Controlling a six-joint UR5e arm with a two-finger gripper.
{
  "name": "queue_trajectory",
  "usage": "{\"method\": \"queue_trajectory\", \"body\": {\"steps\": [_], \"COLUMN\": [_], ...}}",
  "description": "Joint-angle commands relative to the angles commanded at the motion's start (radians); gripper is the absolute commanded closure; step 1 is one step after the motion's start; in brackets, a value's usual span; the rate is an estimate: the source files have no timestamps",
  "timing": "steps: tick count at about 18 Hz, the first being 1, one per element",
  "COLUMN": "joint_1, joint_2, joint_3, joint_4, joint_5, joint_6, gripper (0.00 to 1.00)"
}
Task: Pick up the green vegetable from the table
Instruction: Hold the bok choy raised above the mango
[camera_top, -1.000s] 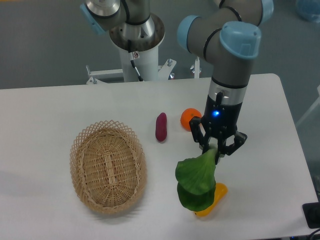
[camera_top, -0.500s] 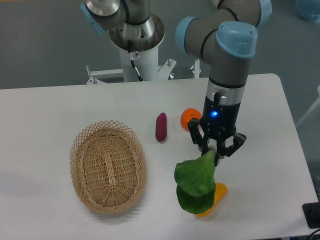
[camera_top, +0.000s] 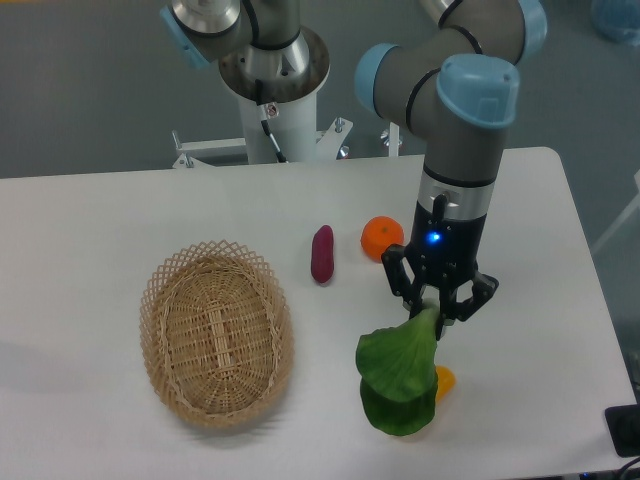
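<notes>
1. The green vegetable (camera_top: 398, 375) is in the lower middle of the frame, right of the basket (camera_top: 216, 332).
2. It looks light and a bit floppy. Its big leaves hang down, so the pale stalk at the top seems the best place to hold.
3. The gripper (camera_top: 438, 305) is squeezed tight on that stalk.
4. The arm points down at a slant over the table (camera_top: 120, 215).
5. A yellow thing (camera_top: 444, 380) peeks out behind the leaves.

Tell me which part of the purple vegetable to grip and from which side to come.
Grip the purple vegetable across its narrow middle, coming straight down from above. It lies flat on the table, long axis running roughly front to back, so the tool would close left-right across it. Both sides look clear; the orange sits apart.
</notes>
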Motion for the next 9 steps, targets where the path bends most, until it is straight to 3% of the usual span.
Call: {"method": "queue_trajectory", "body": {"steps": [9], "joint_1": [0.003], "joint_2": [-0.002], "joint_3": [0.0], "joint_4": [-0.002], "joint_5": [0.021], "joint_6": [0.005], "gripper": [0.78]}}
